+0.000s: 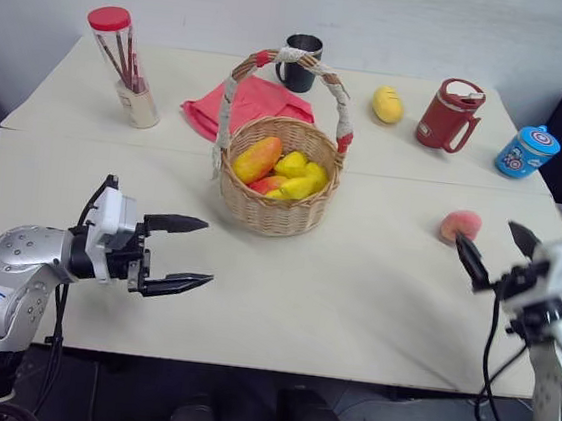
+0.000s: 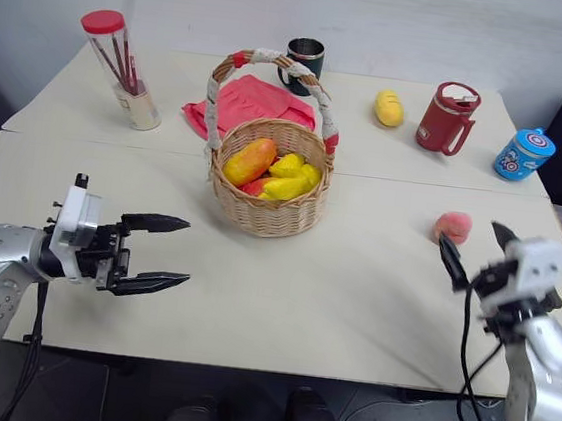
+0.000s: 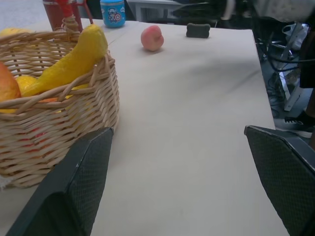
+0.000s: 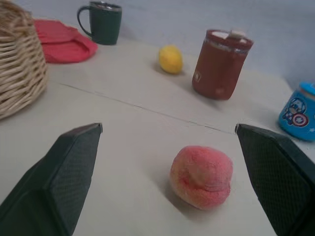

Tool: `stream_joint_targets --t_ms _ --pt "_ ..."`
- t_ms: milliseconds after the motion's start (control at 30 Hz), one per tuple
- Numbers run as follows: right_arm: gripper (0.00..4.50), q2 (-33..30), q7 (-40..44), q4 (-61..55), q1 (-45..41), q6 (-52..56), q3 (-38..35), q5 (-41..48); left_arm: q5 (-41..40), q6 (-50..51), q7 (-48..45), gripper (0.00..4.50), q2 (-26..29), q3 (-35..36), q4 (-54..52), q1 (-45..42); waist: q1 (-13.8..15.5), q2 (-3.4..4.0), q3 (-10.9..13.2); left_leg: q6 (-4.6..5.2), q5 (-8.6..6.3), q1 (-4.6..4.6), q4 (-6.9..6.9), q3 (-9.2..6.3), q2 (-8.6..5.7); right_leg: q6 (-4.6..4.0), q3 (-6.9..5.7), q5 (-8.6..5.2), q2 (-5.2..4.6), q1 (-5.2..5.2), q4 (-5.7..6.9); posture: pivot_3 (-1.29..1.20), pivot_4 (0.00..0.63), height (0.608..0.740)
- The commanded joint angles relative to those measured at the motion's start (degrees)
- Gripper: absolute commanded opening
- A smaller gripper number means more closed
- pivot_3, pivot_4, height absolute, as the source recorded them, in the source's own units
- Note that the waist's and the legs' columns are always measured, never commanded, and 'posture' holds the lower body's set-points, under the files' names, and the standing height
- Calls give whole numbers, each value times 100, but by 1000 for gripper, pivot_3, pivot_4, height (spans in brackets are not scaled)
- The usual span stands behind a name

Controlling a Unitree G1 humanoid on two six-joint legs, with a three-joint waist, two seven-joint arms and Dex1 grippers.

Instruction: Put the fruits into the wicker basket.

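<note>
— Fruits first: where are they?

— Most are in the wicker basket at the middle of the desk: the mango leans at the rim, with the banana and a small yellow fruit beside it and a bit of red underneath. The peach lies on the desk, well to the right of the basket. A yellow lemon sits farther back, between the dark mug and the red lidded mug.

— And your claws?

— My right claw is spread wide and empty, just short of the peach, which sits between its fingers in the wrist view. My left claw is wide and empty too, level above the desk, near the basket's left side and apart from it.

— What else?

— A red cloth behind the basket, a tube of sticks far left, a blue cup far right.
</note>
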Motion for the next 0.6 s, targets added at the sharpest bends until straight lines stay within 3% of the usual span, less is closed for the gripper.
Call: stream_joint_targets --t_ms 33,200,433,533,600 --pt "4500 -379 45 947 -908 605 416 -356 112 -283 236 4471 -155 -13 -384 92 -3 5 3 1 0 -4 0 5 0 0 4 0 0 -4 -1 0 150 740" --pt "4500 -618 -177 3050 -2388 744 897 -1059 96 -222 486 4471 -299 -124 -628 174 20 9 6 9 -4 -17 11 17 -4 5 12 3 -9 -14 -11 0 150 740" --pt "4500 -587 -383 4212 -3037 774 883 -1309 57 -207 679 4471 -263 -74 -741 282 -29 12 7 6 -2 -20 13 30 -2 11 21 6 -8 -17 -13 0 150 740" --pt "3837 -537 -260 4127 -2992 922 860 -1223 60 -226 697 4500 -216 -12 -762 376 -50 13 8 1 0 -19 14 31 0 12 21 6 -5 -17 -12 0 150 740" --pt "3155 -552 -118 3821 -2874 1111 871 -1154 79 -255 709 4500 -191 14 -740 393 -75 14 9 -3 3 -18 13 31 1 12 22 6 -4 -17 -11 0 150 740"
